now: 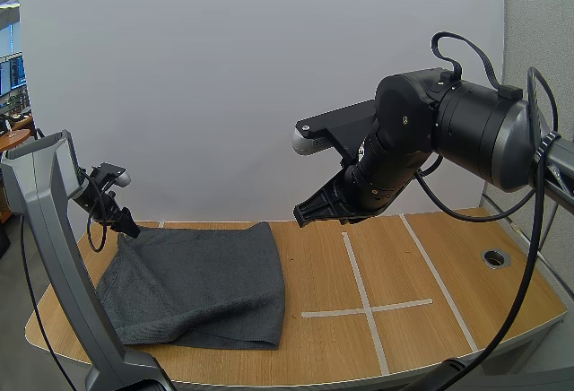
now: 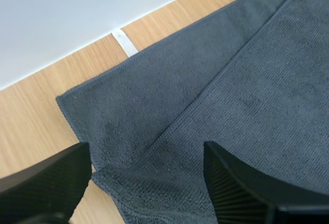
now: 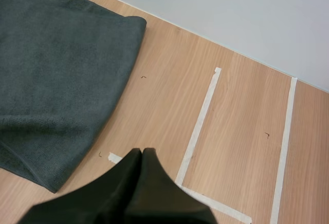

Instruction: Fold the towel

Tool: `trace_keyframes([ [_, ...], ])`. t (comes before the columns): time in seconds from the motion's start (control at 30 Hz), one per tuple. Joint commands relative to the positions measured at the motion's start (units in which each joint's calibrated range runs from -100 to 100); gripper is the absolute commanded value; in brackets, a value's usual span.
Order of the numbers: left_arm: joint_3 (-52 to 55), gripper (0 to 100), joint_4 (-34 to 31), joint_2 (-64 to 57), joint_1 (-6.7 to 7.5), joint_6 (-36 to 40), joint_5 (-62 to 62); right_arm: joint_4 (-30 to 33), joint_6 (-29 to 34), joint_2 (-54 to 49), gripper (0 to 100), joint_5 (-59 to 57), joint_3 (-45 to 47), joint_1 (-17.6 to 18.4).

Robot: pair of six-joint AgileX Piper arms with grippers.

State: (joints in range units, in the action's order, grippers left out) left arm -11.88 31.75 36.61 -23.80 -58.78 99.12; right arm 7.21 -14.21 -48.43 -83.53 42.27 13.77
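Tabletop point(image 1: 448, 256) of pale wood is bearing the dark grey towel point(image 1: 197, 283), which is lying doubled over on the left half, its rounded fold facing the table's middle and one layer's edge running slantwise across the layer beneath near the far left corner. Right gripper point(image 1: 305, 214) is hanging above the table's middle, well apart from the cloth, fingers pressed together into one dark wedge and grasping nothing. Left gripper point(image 2: 145, 152) is sitting over the towel's far left corner, fingers spread wide, released; whether the tips are touching the cloth is unclear. White tape lines point(image 1: 363, 306) are crossing the bare wood beside the towel.
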Motion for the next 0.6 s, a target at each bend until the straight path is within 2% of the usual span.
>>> trace_keyframes([
  [0.0,-0.94,100,0.11,1.81,-0.44,0.11,0.88,-0.08,-0.3,-0.53,0,-0.29,0.22,-0.17],
  [0.2,-3.0,100,1.54,2.13,-1.22,0.13,0.88,-0.08,-0.3,-0.53,0,-0.29,0.22,-0.17],
  [0.57,-3.16,100,1.91,3.52,-1.15,0.91,0.88,-0.08,-0.3,-0.53,0,-0.29,0.22,-0.17],
])
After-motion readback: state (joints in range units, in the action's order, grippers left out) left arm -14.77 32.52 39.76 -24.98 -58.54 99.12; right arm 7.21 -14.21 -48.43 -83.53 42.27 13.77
